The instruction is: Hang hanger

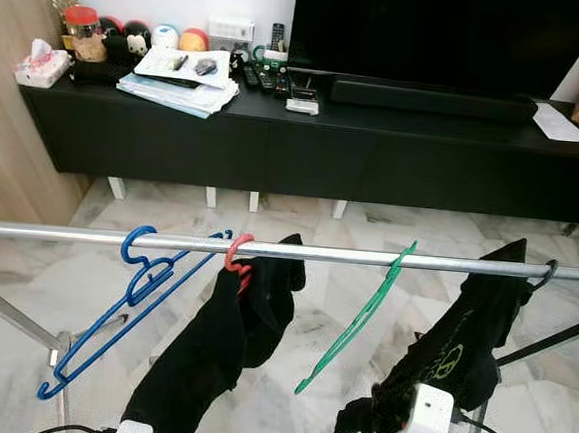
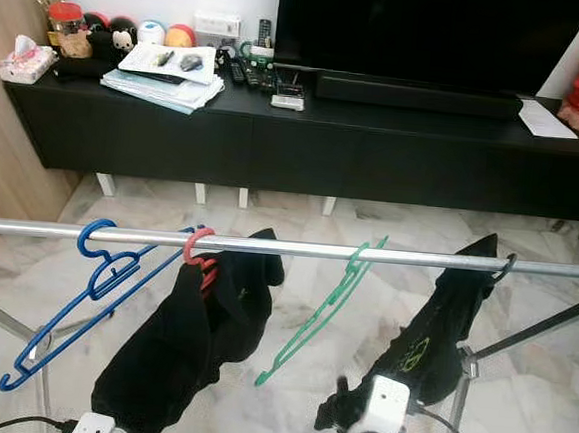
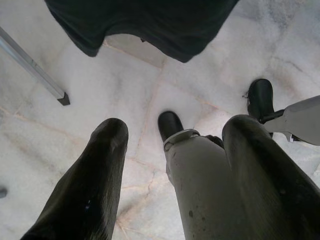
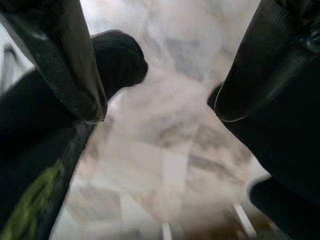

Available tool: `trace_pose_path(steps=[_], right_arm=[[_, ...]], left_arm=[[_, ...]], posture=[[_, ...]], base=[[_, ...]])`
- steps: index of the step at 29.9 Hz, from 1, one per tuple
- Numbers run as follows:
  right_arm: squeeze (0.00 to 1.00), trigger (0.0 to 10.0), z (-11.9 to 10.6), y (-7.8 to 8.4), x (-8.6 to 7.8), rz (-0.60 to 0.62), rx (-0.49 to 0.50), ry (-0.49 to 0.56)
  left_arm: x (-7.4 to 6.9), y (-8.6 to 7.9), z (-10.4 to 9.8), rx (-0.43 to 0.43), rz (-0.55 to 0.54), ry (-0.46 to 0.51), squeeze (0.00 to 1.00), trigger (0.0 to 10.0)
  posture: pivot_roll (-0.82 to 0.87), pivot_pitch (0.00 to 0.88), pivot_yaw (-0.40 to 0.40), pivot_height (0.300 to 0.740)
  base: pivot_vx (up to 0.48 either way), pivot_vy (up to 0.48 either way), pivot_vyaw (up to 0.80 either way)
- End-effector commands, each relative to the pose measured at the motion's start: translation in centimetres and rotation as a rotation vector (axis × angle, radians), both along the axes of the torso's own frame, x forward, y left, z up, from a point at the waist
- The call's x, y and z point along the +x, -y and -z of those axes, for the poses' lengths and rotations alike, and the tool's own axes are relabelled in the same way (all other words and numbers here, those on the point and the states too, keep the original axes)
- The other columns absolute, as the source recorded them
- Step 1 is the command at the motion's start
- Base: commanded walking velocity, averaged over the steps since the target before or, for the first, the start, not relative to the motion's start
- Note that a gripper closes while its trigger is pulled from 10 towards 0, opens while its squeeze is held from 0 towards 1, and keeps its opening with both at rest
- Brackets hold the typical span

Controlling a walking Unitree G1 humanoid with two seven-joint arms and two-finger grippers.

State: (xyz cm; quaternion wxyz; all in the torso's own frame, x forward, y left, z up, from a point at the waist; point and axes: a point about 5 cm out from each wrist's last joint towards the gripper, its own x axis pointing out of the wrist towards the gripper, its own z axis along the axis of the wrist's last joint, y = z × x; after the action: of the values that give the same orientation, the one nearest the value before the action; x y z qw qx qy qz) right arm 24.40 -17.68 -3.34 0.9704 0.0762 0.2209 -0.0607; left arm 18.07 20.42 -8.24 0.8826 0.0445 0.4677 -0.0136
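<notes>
Four hangers are sitting on the rail (image 1: 58, 232): blue hanger (image 1: 127, 309) near the left end, red hanger (image 1: 237, 254) carrying a black garment (image 1: 214, 351), green hanger (image 1: 356, 322) around the middle, black hanger (image 1: 544, 274) with another dark garment (image 1: 455, 345) toward the right end. Both tools are hanging low over the marble floor (image 3: 190, 85), left tool (image 3: 172, 165) and right tool (image 4: 160, 85) each spread open, gripping nothing. Judging by this, hanging is looking done, or next hanger is not yet picked up.
</notes>
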Motion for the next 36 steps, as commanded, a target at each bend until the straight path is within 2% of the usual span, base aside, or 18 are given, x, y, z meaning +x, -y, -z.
trace_pose_path(steps=[1, 4, 9, 15, 21, 23, 25, 26, 27, 29, 32, 34, 36], right_arm=[[0.0, 10.0, 0.3, 0.3, -0.9, 0.01, -0.015, 0.006], [0.0, 10.0, 0.1, 0.6, -1.4, 0.02, -0.014, 0.052], [0.0, 10.0, -1.9, 1.7, -1.7, 0.104, -0.056, 0.179], [0.0, 10.0, -3.3, 1.9, -2.0, 0.147, -0.084, 0.236], [0.0, 10.0, -5.2, 2.9, -2.4, 0.208, -0.11, 0.305], [0.0, 10.0, -6.1, 4.1, -1.8, 0.256, -0.14, 0.317], [0.0, 10.0, -6.4, 4.5, -1.4, 0.271, -0.15, 0.322], [0.0, 10.0, -7.4, 6.1, -0.1, 0.329, -0.186, 0.326], [0.0, 10.0, -7.4, 6.1, -0.1, 0.329, -0.186, 0.326], [0.0, 10.0, -8.0, 7.4, 1.5, 0.356, -0.21, 0.306], [0.0, 10.0, -8.3, 8.1, 2.6, 0.364, -0.224, 0.283], [0.0, 10.0, -8.9, 8.4, 4.1, 0.361, -0.223, 0.281], [0.0, 10.0, -9.3, 8.5, 4.9, 0.359, -0.226, 0.274]], left_arm=[[-1.1, 0.1, 0.5, 0.013, 0.031, -0.045, 0.0, 10.0], [-1.1, 0.1, 0.6, 0.013, 0.035, -0.045, 0.0, 10.0], [-1.2, 0.1, 0.6, 0.017, 0.047, -0.048, 0.0, 10.0], [-1.5, -0.2, 0.7, 0.025, 0.054, -0.055, 0.0, 10.0], [-1.7, -0.3, 0.7, 0.031, 0.064, -0.064, 0.0, 10.0], [-1.8, -0.3, 0.7, 0.035, 0.067, -0.067, 0.0, 10.0], [-1.8, -0.3, 0.7, 0.036, 0.068, -0.067, 0.0, 10.0], [-1.8, -0.4, 0.8, 0.038, 0.07, -0.068, 0.0, 10.0], [-1.8, -0.4, 0.8, 0.038, 0.07, -0.068, 0.0, 10.0], [-1.8, -0.4, 0.7, 0.041, 0.071, -0.067, 0.0, 10.0], [-1.8, -0.5, 0.7, 0.044, 0.072, -0.066, 0.0, 10.0], [-1.7, -0.6, 0.7, 0.046, 0.071, -0.065, 0.0, 10.0], [-1.7, -0.7, 0.7, 0.046, 0.07, -0.064, 0.0, 10.0]], posture=[[-0.09, 0.104, -0.078, 0.74], [-0.09, 0.103, -0.081, 0.74], [-0.09, 0.099, -0.085, 0.74], [-0.09, 0.095, -0.089, 0.74], [-0.1, 0.093, -0.083, 0.74], [-0.1, 0.091, -0.08, 0.74], [-0.1, 0.089, -0.078, 0.74], [-0.1, 0.087, -0.076, 0.74], [-0.1, 0.087, -0.076, 0.74], [-0.1, 0.081, -0.069, 0.74], [-0.1, 0.08, -0.062, 0.74], [-0.09, 0.081, -0.058, 0.74], [-0.09, 0.082, -0.057, 0.74]], base=[[0.0, 0.0, 0.0], [0.0, 0.0, 0.0], [0.0, 0.0, 0.0], [0.0, 0.0, 0.0], [0.0, 0.0, 0.0], [0.0, 0.0, 0.0], [0.0, 0.0, 0.0], [0.0, 0.0, 0.0], [0.0, 0.0, 0.0], [0.0, 0.0, 0.0], [0.0, 0.0, 0.0], [0.0, 0.0, 0.0], [0.0, 0.0, 0.0]])
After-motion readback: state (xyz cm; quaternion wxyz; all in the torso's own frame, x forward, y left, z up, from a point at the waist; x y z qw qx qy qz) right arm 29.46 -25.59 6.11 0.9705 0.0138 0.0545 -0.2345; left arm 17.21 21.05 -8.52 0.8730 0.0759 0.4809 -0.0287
